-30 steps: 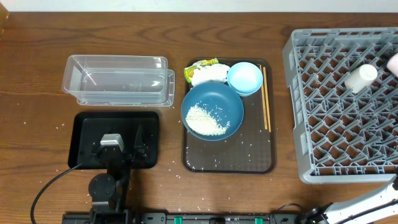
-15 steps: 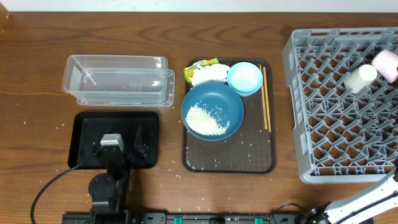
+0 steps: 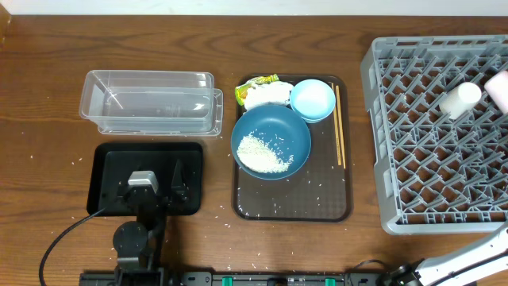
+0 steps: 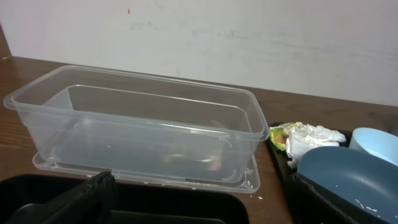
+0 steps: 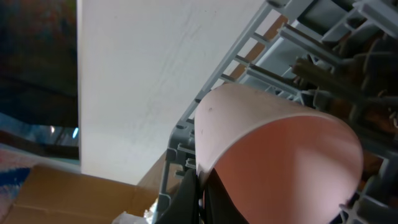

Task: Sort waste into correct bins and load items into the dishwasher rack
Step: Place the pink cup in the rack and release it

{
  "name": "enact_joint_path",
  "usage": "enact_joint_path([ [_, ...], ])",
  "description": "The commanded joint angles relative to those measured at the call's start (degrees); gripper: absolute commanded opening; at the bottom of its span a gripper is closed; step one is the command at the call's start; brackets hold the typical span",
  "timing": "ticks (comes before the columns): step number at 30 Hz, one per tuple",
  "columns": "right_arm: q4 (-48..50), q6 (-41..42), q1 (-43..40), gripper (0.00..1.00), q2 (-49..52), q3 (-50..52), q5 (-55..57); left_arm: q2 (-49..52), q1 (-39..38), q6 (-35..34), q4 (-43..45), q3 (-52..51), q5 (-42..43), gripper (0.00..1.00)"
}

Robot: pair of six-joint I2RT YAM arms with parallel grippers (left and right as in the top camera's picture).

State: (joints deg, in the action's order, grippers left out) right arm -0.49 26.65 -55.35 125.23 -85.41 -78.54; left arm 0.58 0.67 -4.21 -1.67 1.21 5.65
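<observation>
R: I grip the pink cup [image 5: 273, 143] by its rim in right gripper [image 5: 196, 200], over dishwasher rack [image 3: 373, 119] near white cup [image 3: 460, 99], ready to seat it | L: left gripper [image 3: 152, 184] open, idle above black tray [image 3: 107, 171].

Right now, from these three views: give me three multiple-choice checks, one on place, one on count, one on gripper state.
1. Where is the rice pile?
A) in the clear container
B) on the black tray
C) in the dark-blue bowl

2. How many bowls sit on the brown serving tray?
A) one
B) two
C) three

3. What is the right gripper doing?
A) shut on the pink cup
B) open, holding nothing
C) shut on the chopsticks

Answers:
1 C: the overhead view shows the white grains lying inside the dark-blue bowl.
2 B: only the dark-blue bowl and the light-blue bowl are on that tray.
3 A: in the right wrist view the pink cup sits right at the gripper's fingers and fills part of the frame.
</observation>
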Motion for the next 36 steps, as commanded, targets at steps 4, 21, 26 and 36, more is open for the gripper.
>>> enact_joint_path([
  [4,-6.7,-1.0,-1.6,0.01,-1.4,0.2,3.0,-0.3,0.2,0.8,-1.9,-1.0,1.0,0.89],
  [21,-31.8,-8.9,-2.8,0.26,-15.7,0.1,30.0,-0.3,0.2,0.8,-1.9,-1.0,1.0,0.89],
  [26,-32.5,-8.3,-1.7,0.43,-21.9,0.1,32.5,-0.3,0.2,0.8,-1.9,-1.0,1.0,0.89],
  [36,-32.8,-8.5,9.6,0.39,-27.2,0.1,48.3,-0.3,0.2,0.8,-1.9,-1.0,1.0,0.89],
])
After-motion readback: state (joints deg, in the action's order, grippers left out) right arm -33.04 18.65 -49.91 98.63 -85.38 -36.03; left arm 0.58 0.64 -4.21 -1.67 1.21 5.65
